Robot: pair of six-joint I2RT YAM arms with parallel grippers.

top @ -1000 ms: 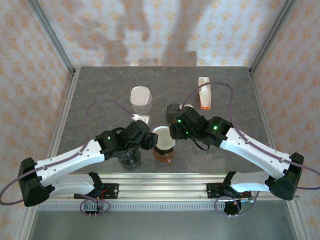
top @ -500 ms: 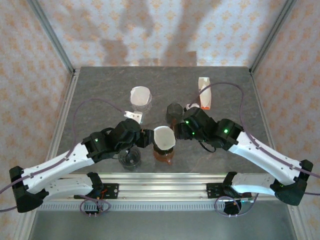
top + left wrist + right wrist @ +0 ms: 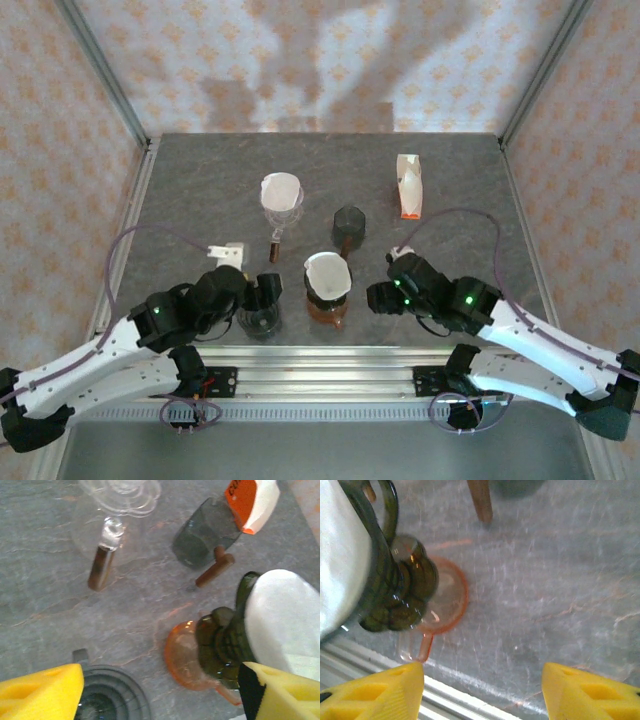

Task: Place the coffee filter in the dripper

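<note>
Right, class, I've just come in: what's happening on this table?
The white coffee filter sits in the dark green dripper, which stands on an orange base near the front edge of the table. Neither arm holds anything: the left gripper and the right gripper flank the dripper, jaws open and empty. The placing looks done.

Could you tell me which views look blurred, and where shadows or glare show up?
Top external: sharp and evenly lit, with soft shadows on the back wall. Left wrist: slightly soft, the coffee filter washed out to plain white. Right wrist: the blurriest, with bright glints on the dripper.
</note>
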